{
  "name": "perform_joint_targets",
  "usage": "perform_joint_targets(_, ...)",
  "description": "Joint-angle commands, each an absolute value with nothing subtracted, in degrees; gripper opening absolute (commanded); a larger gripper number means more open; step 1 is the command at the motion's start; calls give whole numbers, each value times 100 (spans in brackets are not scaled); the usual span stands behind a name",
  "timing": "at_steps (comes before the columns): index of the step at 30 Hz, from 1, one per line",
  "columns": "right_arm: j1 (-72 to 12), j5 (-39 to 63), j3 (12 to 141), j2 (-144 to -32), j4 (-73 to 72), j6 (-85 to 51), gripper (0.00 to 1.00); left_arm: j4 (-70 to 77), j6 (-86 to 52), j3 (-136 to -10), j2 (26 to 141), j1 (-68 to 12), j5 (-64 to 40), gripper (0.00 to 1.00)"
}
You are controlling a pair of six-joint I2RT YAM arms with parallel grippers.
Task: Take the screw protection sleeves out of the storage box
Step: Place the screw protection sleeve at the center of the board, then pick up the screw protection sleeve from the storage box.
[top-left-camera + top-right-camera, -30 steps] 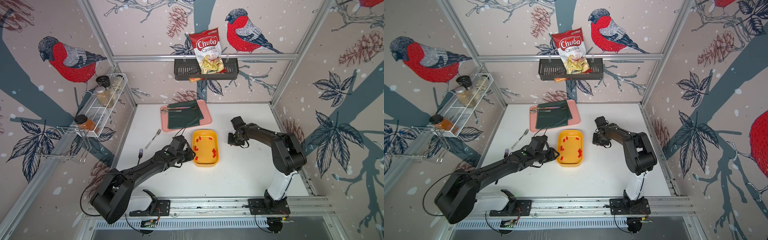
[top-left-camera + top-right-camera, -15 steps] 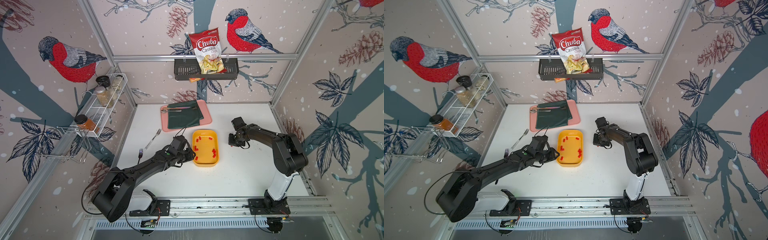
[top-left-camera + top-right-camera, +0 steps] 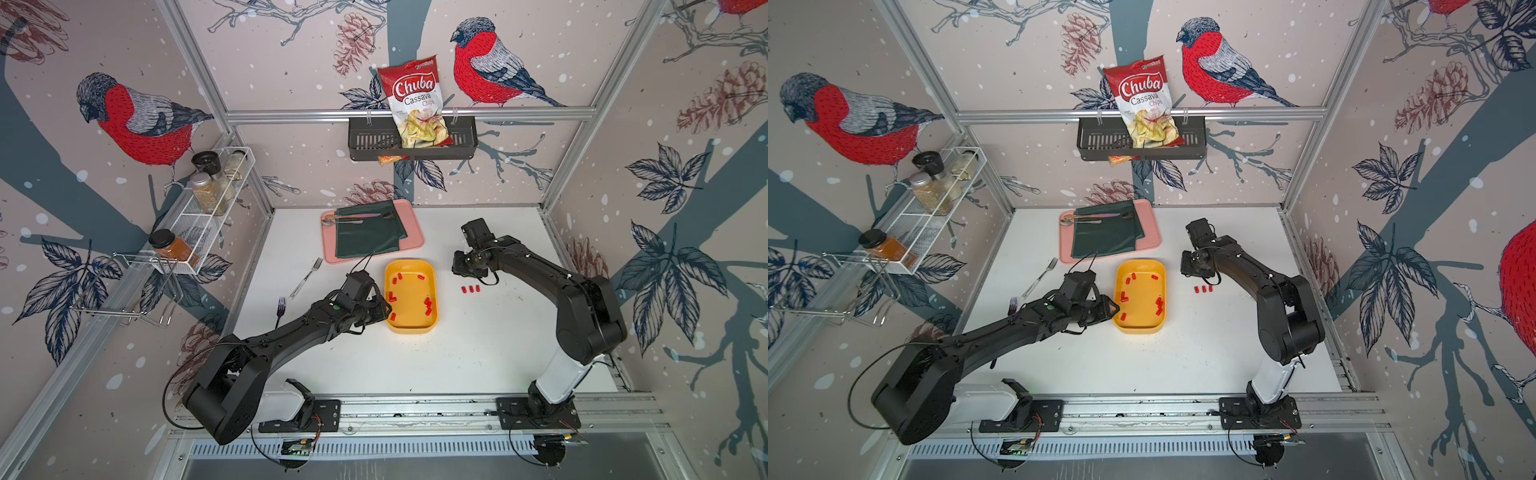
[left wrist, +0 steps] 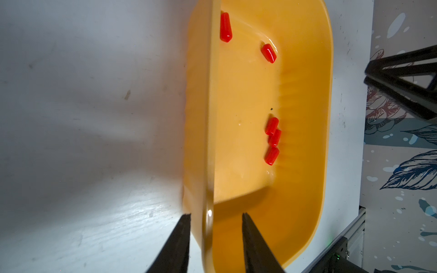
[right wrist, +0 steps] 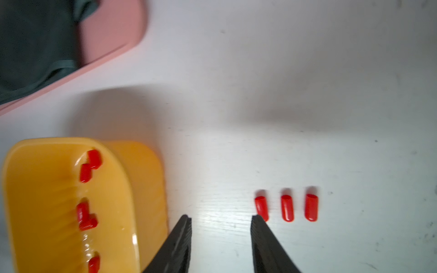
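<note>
Right of the storage box (image 3: 411, 331), what lies on the bare table (image 3: 478, 353)? (Reader)

Three screw protection sleeves (image 3: 470, 289), side by side with their long axes parallel. The other sleeves (image 3: 428, 304) sit inside the box, several against its right wall. (Legend)

Which arm is placed for the next pick? (Reader)

The right gripper (image 5: 221, 216). Its jaws are parted with nothing between them, and it hangs over bare table between the box and the row. The boxed sleeves lie to its left and slightly toward the bases, mostly lengthwise along the box, so a short leftward reach over the rim is the likely need. The left gripper (image 4: 215, 214) is closer, yet stands astride the box's left wall, one finger outside and one inside. (Legend)

Does it clamp that wall? (Reader)

No, there is a gap between each finger and the rim. In both top views the right fingers are hard to make out against the dark wrist. The right wrist view is blurred. In the left wrist view the rim (image 4: 209, 118) masks whatever lies along the left wall. (Legend)
</note>
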State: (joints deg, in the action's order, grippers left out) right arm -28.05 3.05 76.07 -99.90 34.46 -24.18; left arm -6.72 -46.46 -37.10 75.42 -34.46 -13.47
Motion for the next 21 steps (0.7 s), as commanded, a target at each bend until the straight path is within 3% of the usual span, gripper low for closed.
perform_joint_targets(1, -3406, 96, 8160, -10097, 3923, -1750, 47, -581, -4570, -3742, 7531, -3454, -1362, 38)
perform_joint_targets(8, -4149, -169, 9024, -10984, 4580, -1300, 46, -588, -4570, -3731, 7489, -3454, -1340, 38)
perform_joint_targets(21, -4126, 551, 9082, -10927, 4107, -1877, 47, -1146, -4265, -4330, 7178, -3511, -1101, 41)
